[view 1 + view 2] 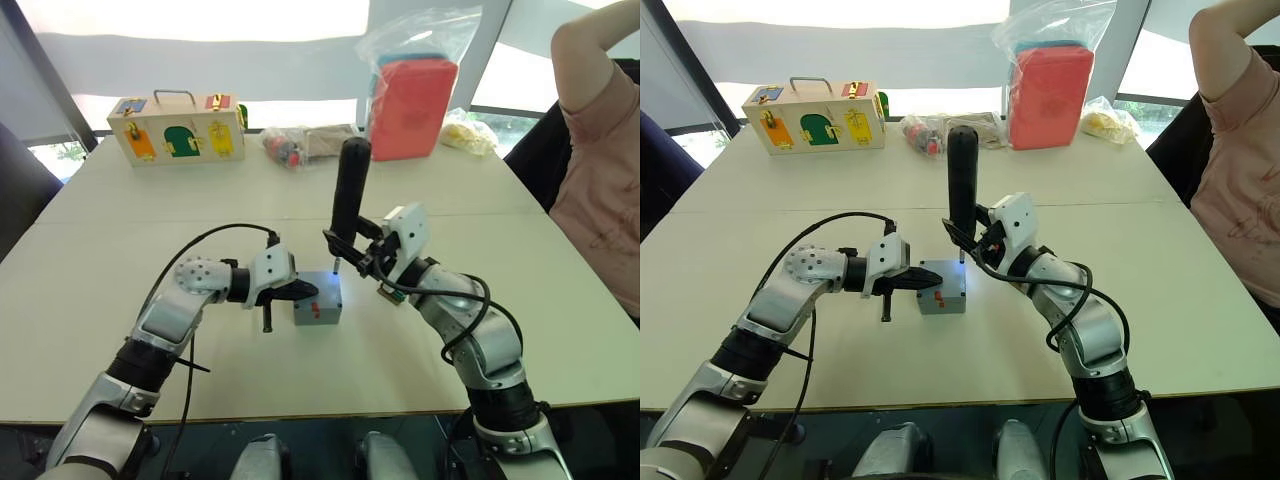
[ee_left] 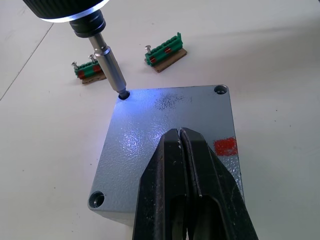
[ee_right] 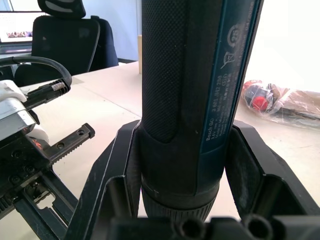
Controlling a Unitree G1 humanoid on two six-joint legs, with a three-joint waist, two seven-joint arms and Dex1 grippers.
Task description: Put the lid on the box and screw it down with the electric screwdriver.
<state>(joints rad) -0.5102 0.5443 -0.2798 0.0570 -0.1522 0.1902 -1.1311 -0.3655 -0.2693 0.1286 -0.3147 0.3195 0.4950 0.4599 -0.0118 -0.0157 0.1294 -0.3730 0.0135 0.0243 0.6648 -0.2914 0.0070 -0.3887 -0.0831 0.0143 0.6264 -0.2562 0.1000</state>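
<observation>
The grey lid (image 2: 165, 120), marked with a red patch, lies on top of the grey box (image 1: 316, 312) at the middle of the table. My left gripper (image 2: 180, 134) is shut, its tips resting on the lid's top. The black electric screwdriver (image 1: 350, 185) stands upright in my right gripper (image 1: 352, 250), which is shut around its lower body. Its metal bit (image 2: 111, 67) sits in the lid's corner screw hole, and its light shines bluish on the lid. Two other corner holes show on the lid.
Two green connector strips (image 2: 165, 50) lie on the table just to the right of the box. At the far edge stand a wooden box with coloured doors (image 1: 180, 128), a bag of small parts (image 1: 300, 143) and a red case in a plastic bag (image 1: 412, 105). A person (image 1: 600, 150) sits at the right.
</observation>
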